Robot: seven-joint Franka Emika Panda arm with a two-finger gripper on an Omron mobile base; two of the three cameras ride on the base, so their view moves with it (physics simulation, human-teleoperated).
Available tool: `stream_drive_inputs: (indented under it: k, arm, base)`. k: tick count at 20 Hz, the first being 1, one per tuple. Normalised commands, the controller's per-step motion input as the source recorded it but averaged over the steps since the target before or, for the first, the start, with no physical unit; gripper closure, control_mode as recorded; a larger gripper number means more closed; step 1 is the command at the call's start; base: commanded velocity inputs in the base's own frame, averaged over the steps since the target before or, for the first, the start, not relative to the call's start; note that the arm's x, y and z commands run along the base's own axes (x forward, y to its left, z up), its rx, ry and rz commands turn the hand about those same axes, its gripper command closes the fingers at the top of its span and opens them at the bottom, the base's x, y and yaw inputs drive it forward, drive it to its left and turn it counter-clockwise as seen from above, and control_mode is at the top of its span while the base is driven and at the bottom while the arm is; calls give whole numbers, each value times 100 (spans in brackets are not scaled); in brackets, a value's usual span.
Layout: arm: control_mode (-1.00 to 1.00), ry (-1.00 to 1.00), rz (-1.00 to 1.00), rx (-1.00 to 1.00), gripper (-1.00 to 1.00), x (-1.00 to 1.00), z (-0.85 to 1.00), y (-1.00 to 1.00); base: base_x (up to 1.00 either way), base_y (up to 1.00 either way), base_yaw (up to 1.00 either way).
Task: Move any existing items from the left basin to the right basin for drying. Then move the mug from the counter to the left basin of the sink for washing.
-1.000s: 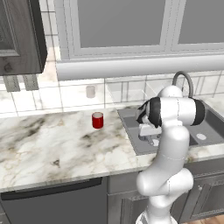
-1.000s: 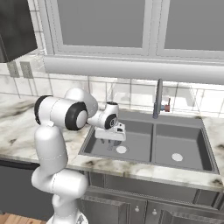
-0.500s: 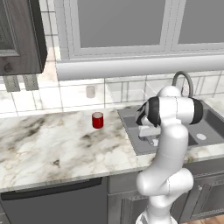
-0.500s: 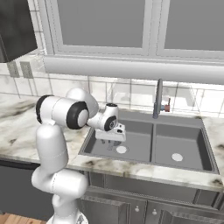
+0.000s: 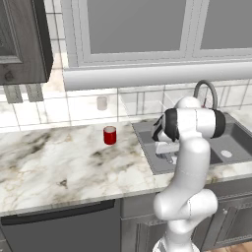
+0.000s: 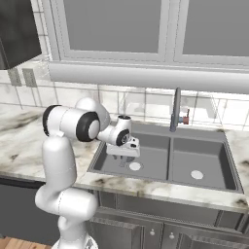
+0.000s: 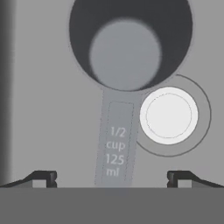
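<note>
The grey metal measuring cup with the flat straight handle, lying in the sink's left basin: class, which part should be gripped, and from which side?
Grip the flat straight handle of the grey metal measuring cup, coming straight down from above. The open end effector already straddles the handle, which is narrower than the wide round bowl. The pale round drain disc lies close beside it.

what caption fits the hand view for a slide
Open tool poised above the grey measuring cup, its handle beside the pale drain disc in the left basin.
</note>
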Motion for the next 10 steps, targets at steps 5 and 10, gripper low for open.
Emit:
stream_drive_inputs:
  k: [5,10]
  arm:
    - [-100,0,0,0,-100,17,-6,0]
    - [-100,0,0,0,-100,7,-13,0]
  base:
    - [0,0,0]
    - [0,0,0]
